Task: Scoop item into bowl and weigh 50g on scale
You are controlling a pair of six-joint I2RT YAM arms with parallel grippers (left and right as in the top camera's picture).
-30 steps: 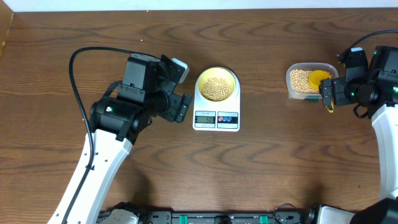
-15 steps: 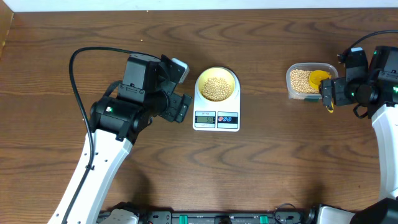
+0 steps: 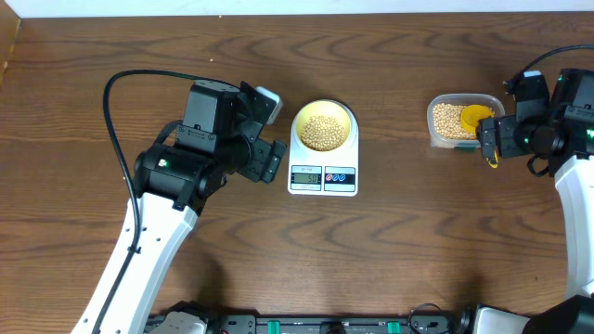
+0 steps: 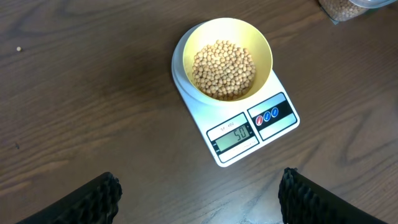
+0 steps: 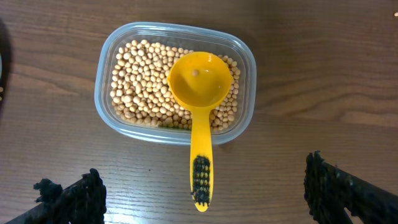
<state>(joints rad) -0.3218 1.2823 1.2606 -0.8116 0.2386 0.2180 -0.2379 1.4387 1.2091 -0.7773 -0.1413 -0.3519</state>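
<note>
Beans (image 4: 222,70) in bowl (image 4: 186,45) on scale (image 4: 199,109), display (image 4: 234,134) "50"; left fingers (image 4: 93,202) and right fingers (image 5: 74,199) wide apart, empty.

Soft, even light from above fills all three views, bright and clear. Faint shadows hug the scale (image 4: 200,113) and tub (image 5: 247,93). The beans (image 4: 222,61) look sharp; my left gripper's fingertips (image 4: 93,202) sit dark and slightly blurred at the lower edge.
</note>
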